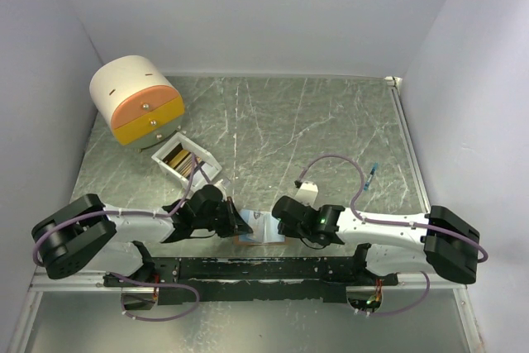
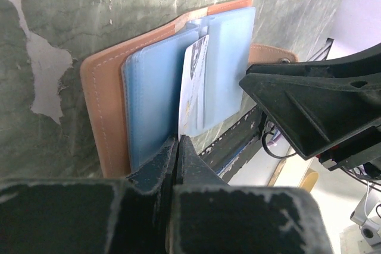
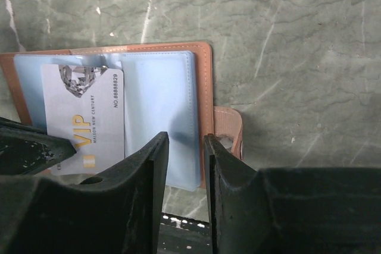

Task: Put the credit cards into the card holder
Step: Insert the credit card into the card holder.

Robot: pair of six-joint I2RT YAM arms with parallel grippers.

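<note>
The card holder (image 1: 266, 231) lies open on the table between my two grippers, salmon-brown outside (image 2: 104, 105) and pale blue inside (image 3: 161, 99). My left gripper (image 2: 177, 140) is shut on the lower edge of a pale silver-grey "VIP" credit card (image 2: 193, 84), whose far end sits in a blue pocket. The card also shows in the right wrist view (image 3: 83, 117). My right gripper (image 3: 186, 138) is open and empty, its jaws on either side of the holder's right edge beside the snap tab (image 3: 229, 126). More credit cards stand in a white box (image 1: 183, 159).
A round cream-and-orange drawer unit (image 1: 136, 98) stands at the back left, behind the white box. A small white object (image 1: 307, 190) and a thin blue stick (image 1: 374, 173) lie on the right. The black arm rail (image 1: 248, 272) runs just below the holder.
</note>
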